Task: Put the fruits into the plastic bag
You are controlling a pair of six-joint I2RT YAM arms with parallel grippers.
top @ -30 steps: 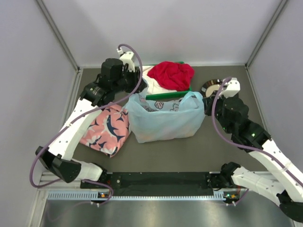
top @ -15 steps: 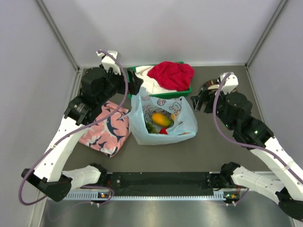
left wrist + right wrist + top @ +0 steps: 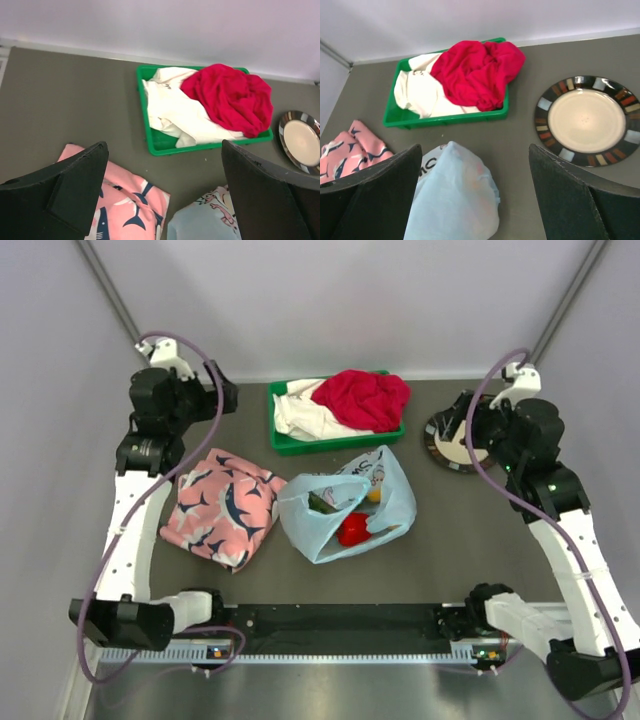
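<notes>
Both arms have let go of the bag (image 3: 308, 523) and drawn back to the far corners. The bag, which they were holding up by its handles a second ago, has sunk down. It now lies slack in the middle of the surface (image 3: 450, 530), between the pink cloth (image 3: 220, 505) and the plate (image 3: 437, 445), in front of the green tray (image 3: 285, 445), with its mouth open.

The step in hand looks like the release and retreat after filling. Inside the bag I see the red fruit (image 3: 352, 530), a bit of the mango (image 3: 374, 494) and something green, probably the pineapple crown (image 3: 325, 503). The peach I cannot find from the top view; it may be under the film. No fruit lies outside the bag.

The next move, in my judgement, calls for little: bring the arms to rest without catching a handle. The red fruit is near the mouth, so it could roll out if the bag is pushed.

The left claw (image 3: 164, 145) is spread wide, with nothing between its fingers and touching nothing. The right claw (image 3: 475, 147) is also spread and empty, high above the plate.
</notes>
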